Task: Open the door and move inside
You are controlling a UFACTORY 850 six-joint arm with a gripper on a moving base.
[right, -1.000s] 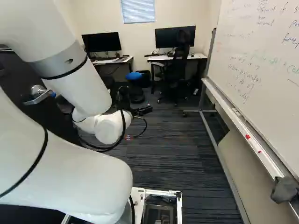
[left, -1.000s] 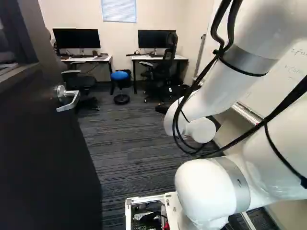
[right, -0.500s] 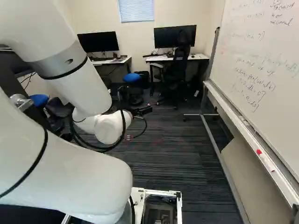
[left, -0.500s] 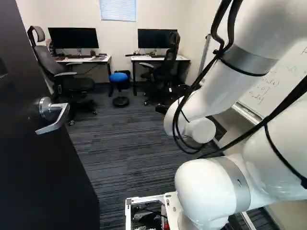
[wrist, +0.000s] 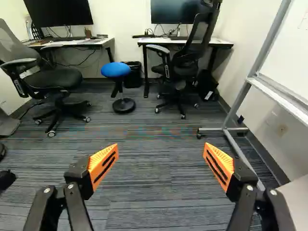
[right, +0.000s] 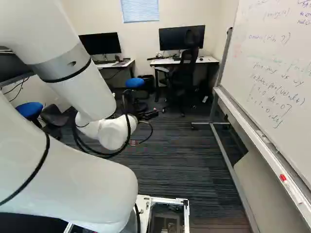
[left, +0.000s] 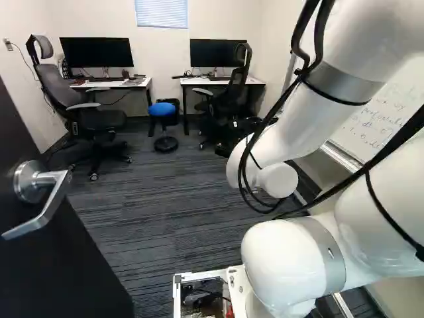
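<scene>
Office: desks, monitors, swivel chairs, whiteboard.

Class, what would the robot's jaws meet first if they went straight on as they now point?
Probably the carpet, somewhere before the blue stool, though depth is hard to judge.

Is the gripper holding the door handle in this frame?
No, the gripper stands wide open in the wrist view, and the door handle is not between its fingers.

Bright, diffuse light is washing the wall, the window blind is glowing at 12 o'clock in the left base view, the door handle is glinting at 9 o'clock, and shadows are pooling beneath the desks.
</scene>
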